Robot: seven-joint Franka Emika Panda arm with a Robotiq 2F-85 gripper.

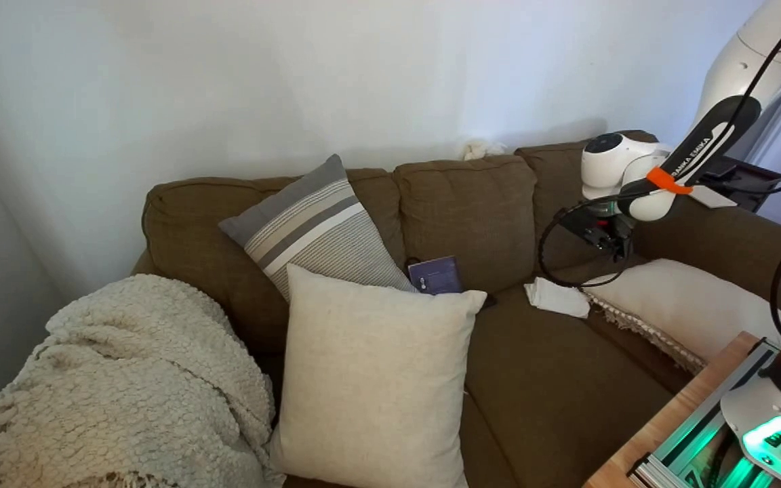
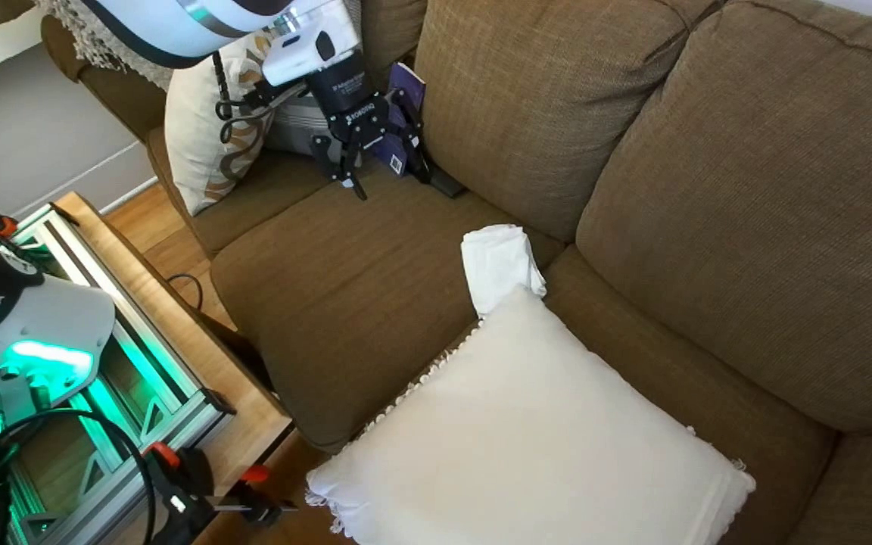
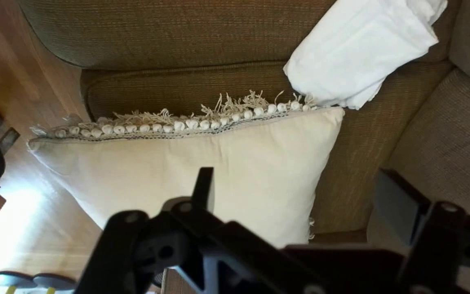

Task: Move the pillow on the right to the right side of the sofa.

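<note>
The cream pillow with the fringed edge (image 1: 692, 305) lies flat on the sofa (image 1: 553, 359), near the padded arm at right in an exterior view. It also fills the lower middle in an exterior view (image 2: 534, 439), partly cut off by the frame. In the wrist view the pillow (image 3: 149, 163) lies below the jaws, its beaded fringe toward the top. My gripper (image 3: 298, 179) is open and empty, its fingers wide apart. It hangs above the sofa, apart from the pillow, and shows in both exterior views (image 1: 613, 245) (image 2: 390, 182).
A folded white cloth (image 2: 500, 261) lies at the pillow's corner. A larger plain cream pillow (image 1: 377, 373), a grey striped pillow (image 1: 323, 224), a fleece blanket (image 1: 139, 379) and a purple book (image 1: 436, 274) are on the sofa. The robot's wooden table (image 2: 186, 341) stands at its front.
</note>
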